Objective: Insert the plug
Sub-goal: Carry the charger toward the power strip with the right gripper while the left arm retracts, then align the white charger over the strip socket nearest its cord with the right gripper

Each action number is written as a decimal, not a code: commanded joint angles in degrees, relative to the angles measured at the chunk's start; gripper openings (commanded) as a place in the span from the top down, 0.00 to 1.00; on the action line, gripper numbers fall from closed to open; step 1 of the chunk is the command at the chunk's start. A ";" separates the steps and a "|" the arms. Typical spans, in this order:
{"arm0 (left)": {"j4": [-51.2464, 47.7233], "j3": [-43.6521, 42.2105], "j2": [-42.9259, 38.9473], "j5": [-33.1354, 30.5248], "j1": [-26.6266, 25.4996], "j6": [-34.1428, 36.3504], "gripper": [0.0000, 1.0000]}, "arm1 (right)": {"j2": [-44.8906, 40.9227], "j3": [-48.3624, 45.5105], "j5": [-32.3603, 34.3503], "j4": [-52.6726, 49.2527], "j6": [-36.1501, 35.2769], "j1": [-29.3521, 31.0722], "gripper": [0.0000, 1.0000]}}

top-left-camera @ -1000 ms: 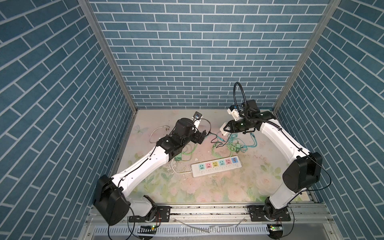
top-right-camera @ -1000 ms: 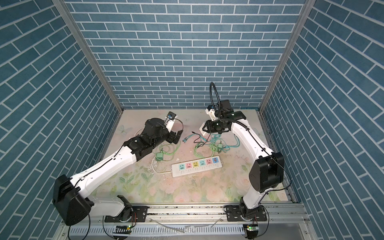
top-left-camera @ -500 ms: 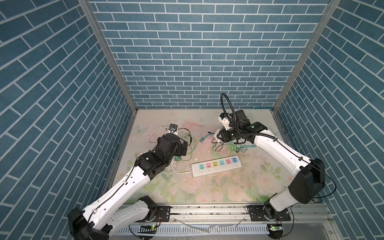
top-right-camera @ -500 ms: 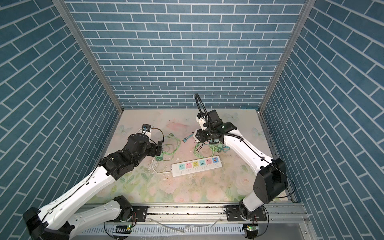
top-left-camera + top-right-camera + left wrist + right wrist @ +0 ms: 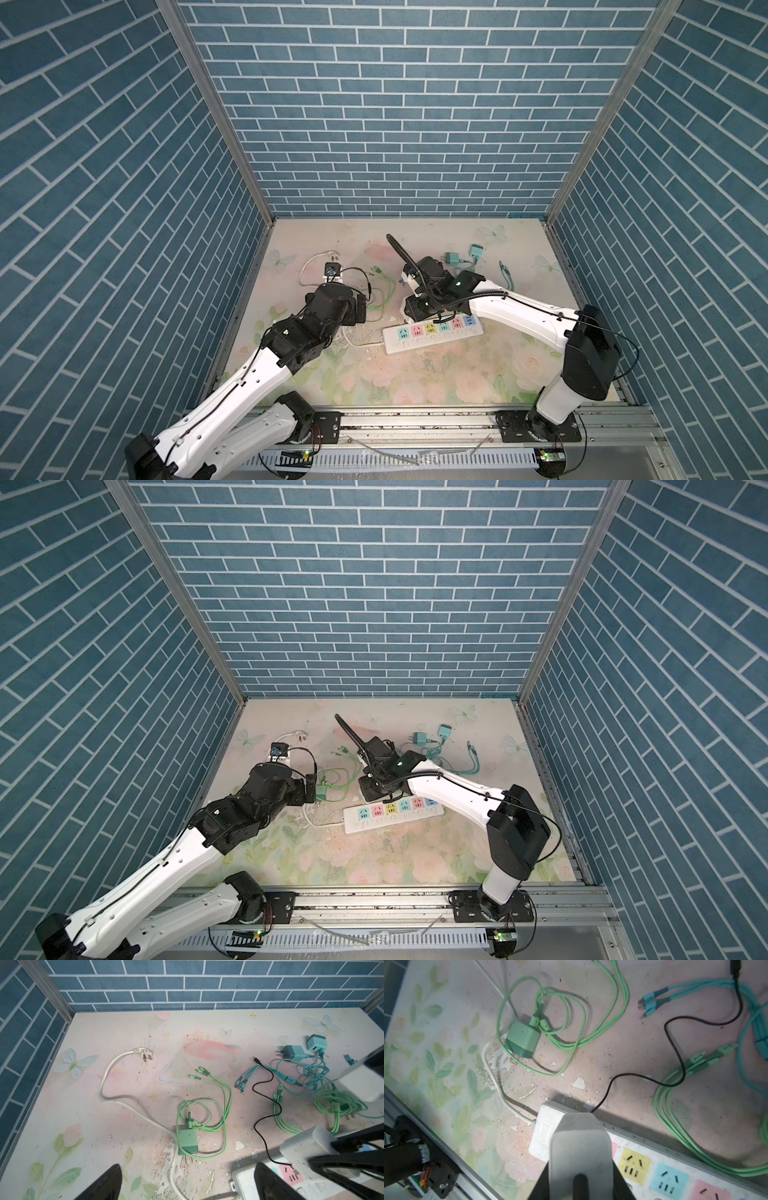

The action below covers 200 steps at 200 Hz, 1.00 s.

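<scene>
The strip (image 5: 432,337) lies crosswise near the middle of the table (image 5: 415,386). Its cord (image 5: 116,1097) leaves the left end, curves back and ends near the far left corner. The near charger (image 5: 187,1141) lies on that cord, just behind and left of the strip, with its cable (image 5: 218,1105) looped behind it. The left gripper (image 5: 358,311) sits just left of this charger. The right gripper (image 5: 415,309) holds the plug (image 5: 579,1142) over the strip's left end; whether they touch cannot be told. The plug's lead (image 5: 675,1059) trails back across the table. Two far chargers (image 5: 453,258) lie side by side toward the far right, with a tangle (image 5: 332,1103) of cables between them and the strip.
</scene>
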 commanded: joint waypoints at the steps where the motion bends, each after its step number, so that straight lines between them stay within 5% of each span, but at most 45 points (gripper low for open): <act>1: -0.17 -1.21 -1.33 0.32 0.18 -1.32 0.00 | 1.93 1.60 4.66 -1.20 3.76 1.84 1.00; 200: -0.62 -3.48 -2.65 -1.44 0.18 -4.60 0.00 | 4.78 1.31 11.69 1.76 14.62 8.00 1.00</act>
